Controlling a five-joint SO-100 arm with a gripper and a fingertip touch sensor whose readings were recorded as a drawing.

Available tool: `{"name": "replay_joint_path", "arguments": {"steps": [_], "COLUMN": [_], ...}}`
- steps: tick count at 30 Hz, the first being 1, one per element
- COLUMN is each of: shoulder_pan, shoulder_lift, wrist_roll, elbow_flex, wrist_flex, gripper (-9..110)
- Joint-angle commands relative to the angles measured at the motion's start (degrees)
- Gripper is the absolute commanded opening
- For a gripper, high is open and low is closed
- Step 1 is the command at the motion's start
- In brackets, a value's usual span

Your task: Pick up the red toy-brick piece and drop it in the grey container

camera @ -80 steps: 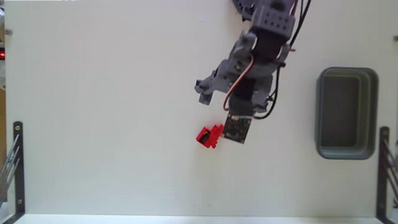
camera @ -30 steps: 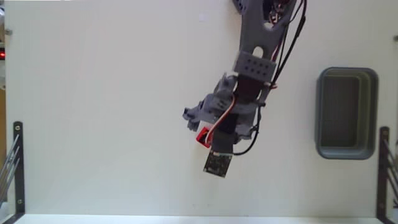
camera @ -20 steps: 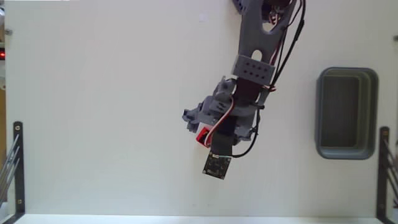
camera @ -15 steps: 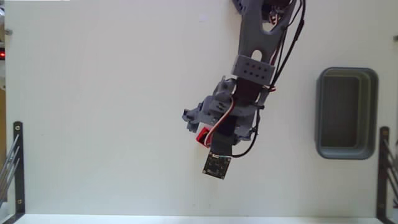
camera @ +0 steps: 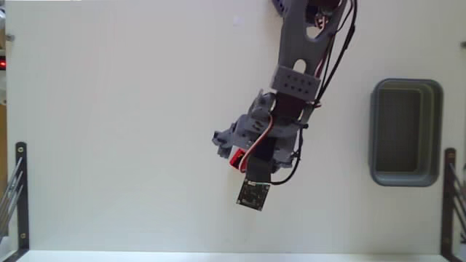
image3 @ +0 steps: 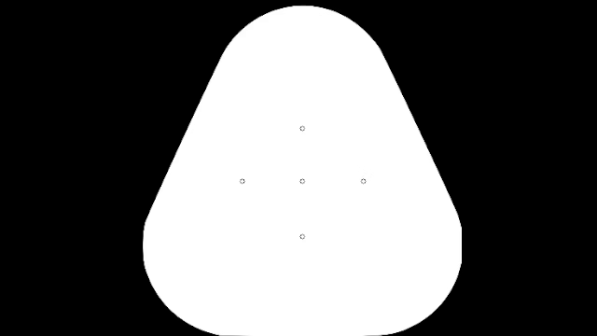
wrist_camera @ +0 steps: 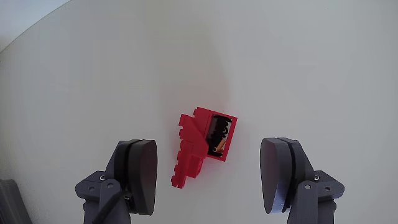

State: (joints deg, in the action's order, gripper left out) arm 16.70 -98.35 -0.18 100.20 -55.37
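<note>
The red toy-brick piece point(wrist_camera: 205, 146) lies on the white table, and in the wrist view it sits between my two dark grey fingertips, touching neither. My gripper point(wrist_camera: 211, 174) is open, its pads wide apart on either side of the piece. From the fixed view, the gripper point(camera: 234, 154) hangs over the table's middle and covers most of the red piece point(camera: 237, 159), of which only a sliver shows. The grey container point(camera: 405, 132) stands far off at the right edge, with nothing visible inside.
Black metal brackets point(camera: 17, 191) stand at the table's lower left and lower right point(camera: 450, 196) corners. The arm's base point(camera: 309, 7) enters from the top edge, with cables running along it.
The arm has reached down and to the left over the red piece, which lay beside the gripper 2.7 s ago. In the last second it has barely shifted.
</note>
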Motion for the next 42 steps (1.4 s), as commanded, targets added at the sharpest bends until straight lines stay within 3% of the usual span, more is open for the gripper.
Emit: {"name": "replay_joint_path", "arguments": {"steps": [1,42], "shoulder_pan": [0.9,0.9], "shoulder_lift": [-1.9,-0.7], "wrist_roll": [0.2,0.2], "elbow_flex": [0.5,10.8], "wrist_flex": [1.4,13.0], "gripper": [110,110]}}
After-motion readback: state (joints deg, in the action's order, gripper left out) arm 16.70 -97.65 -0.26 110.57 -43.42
